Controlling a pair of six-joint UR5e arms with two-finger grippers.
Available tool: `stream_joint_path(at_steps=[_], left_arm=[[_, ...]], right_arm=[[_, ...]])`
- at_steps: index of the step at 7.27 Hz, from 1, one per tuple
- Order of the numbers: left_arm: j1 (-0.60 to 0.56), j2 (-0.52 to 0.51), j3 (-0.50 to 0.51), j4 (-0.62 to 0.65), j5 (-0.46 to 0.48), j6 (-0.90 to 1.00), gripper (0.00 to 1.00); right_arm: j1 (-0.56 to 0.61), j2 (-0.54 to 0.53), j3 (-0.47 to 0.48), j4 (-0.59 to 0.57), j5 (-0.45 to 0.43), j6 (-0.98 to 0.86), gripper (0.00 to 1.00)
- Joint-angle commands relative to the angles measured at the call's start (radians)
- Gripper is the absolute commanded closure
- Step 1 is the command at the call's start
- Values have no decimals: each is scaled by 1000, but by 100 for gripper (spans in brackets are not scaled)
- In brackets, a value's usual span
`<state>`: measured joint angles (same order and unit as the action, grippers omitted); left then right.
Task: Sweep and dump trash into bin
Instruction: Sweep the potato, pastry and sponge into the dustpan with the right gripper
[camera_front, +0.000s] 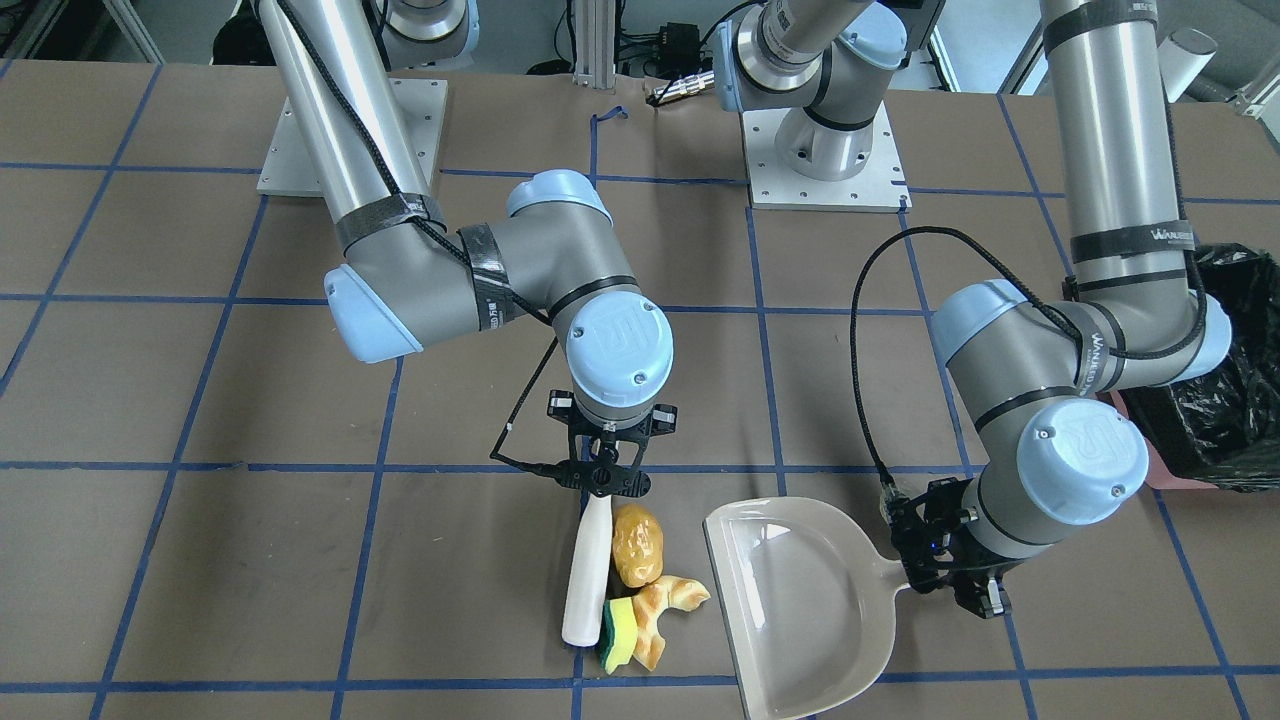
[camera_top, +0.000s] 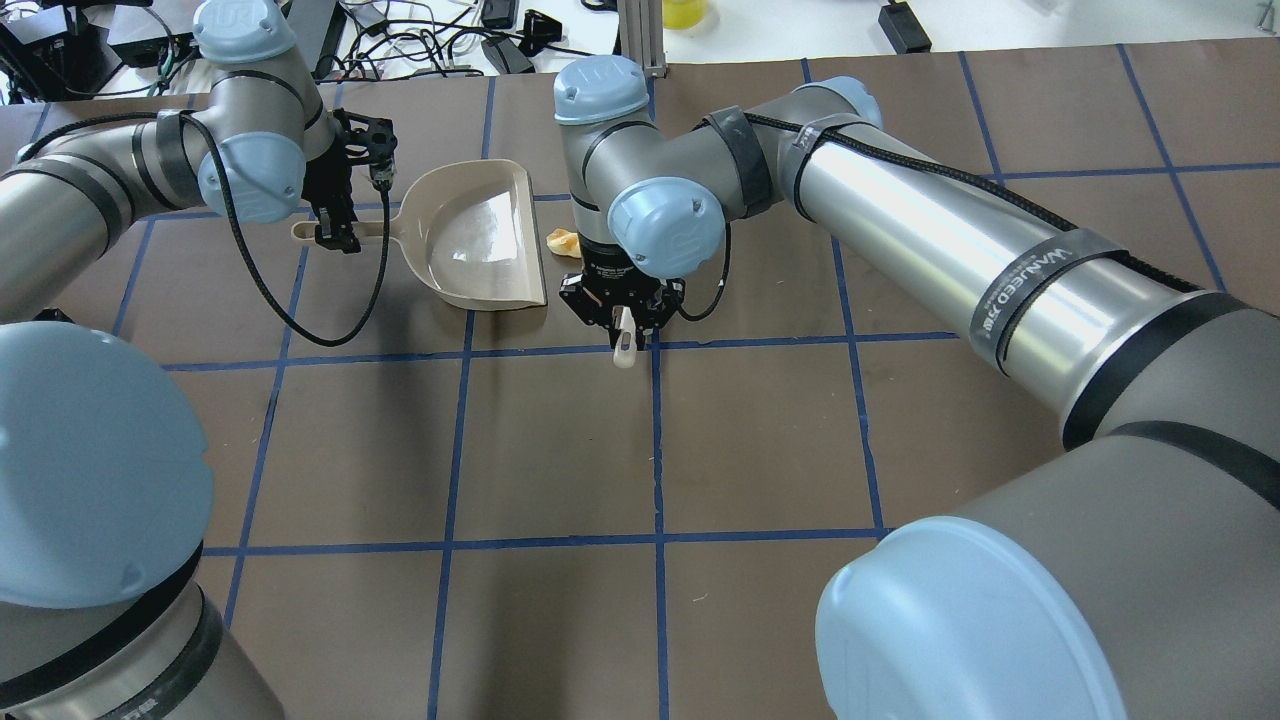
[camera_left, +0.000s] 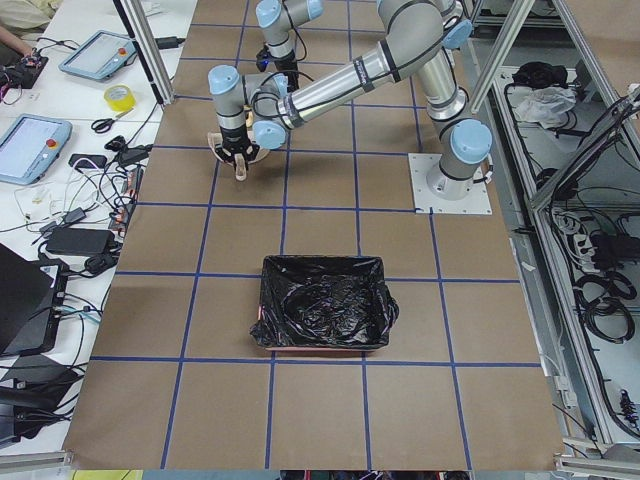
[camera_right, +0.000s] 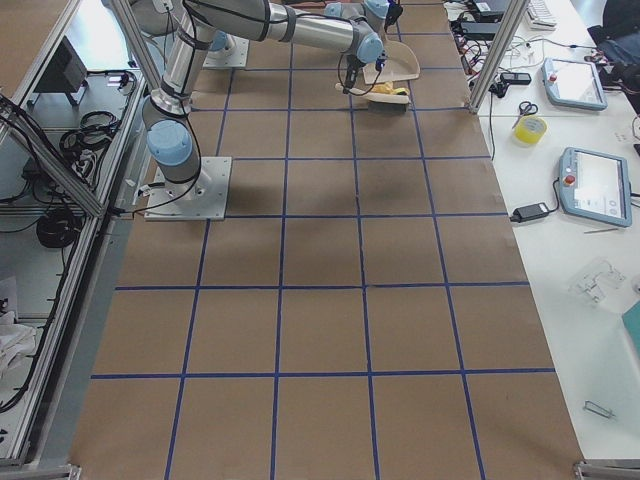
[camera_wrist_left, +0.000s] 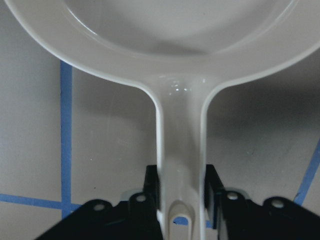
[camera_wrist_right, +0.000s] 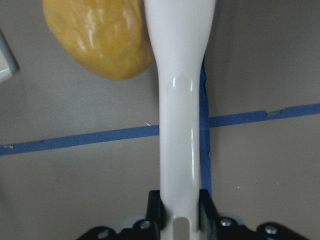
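My right gripper (camera_front: 600, 478) is shut on the handle of a white brush (camera_front: 587, 575), which it holds head down at the table. The handle runs down the middle of the right wrist view (camera_wrist_right: 180, 125). Right beside the brush, on the dustpan side, lies the trash: a glossy yellow-brown lump (camera_front: 638, 545), an orange-cream peel (camera_front: 675, 598) and a yellow-green sponge (camera_front: 620, 632). My left gripper (camera_front: 945, 578) is shut on the handle (camera_wrist_left: 180, 165) of a beige dustpan (camera_front: 800, 600), whose open mouth faces the trash a short gap away. The black-lined bin (camera_left: 322, 315) stands far off on my left side.
The bin also shows at the front-facing view's right edge (camera_front: 1225, 400), behind my left arm's elbow. Blue tape lines grid the brown table (camera_top: 560, 450). Both arm bases are bolted at the robot side. Tablets, cables and tape lie beyond the table's far edge (camera_left: 60, 150).
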<state>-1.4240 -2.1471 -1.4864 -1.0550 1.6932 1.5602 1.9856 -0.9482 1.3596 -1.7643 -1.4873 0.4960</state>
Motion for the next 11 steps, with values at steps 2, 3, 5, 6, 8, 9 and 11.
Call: stream_joint_path(at_steps=[2,3,5,6,8,9,11], left_arm=[[-7,0,0,1,0,-3,100],[-7,-3,0,1,-1,-3,100],[-7,-4,0,1,-1,-3,100],[-7,-5,0,0,-4,-3,100],[-7,-5,0,0,-7,-3,100],[-7,-4,0,0,-12,-2,100],[-6,0,-2,0,-15,-2,100]], right_arm=[[36,41,-48,2,-2,-86,100],[59,71,-88,3,-2,-86,100],[113,118,-164,2,13,-41,100],[134,132,-198,2,30,-15,100],[176,158,-261,-7,88,67,100],[183,164,-281,-12,123,90,100],[147,129,-278,41,108,85,100]])
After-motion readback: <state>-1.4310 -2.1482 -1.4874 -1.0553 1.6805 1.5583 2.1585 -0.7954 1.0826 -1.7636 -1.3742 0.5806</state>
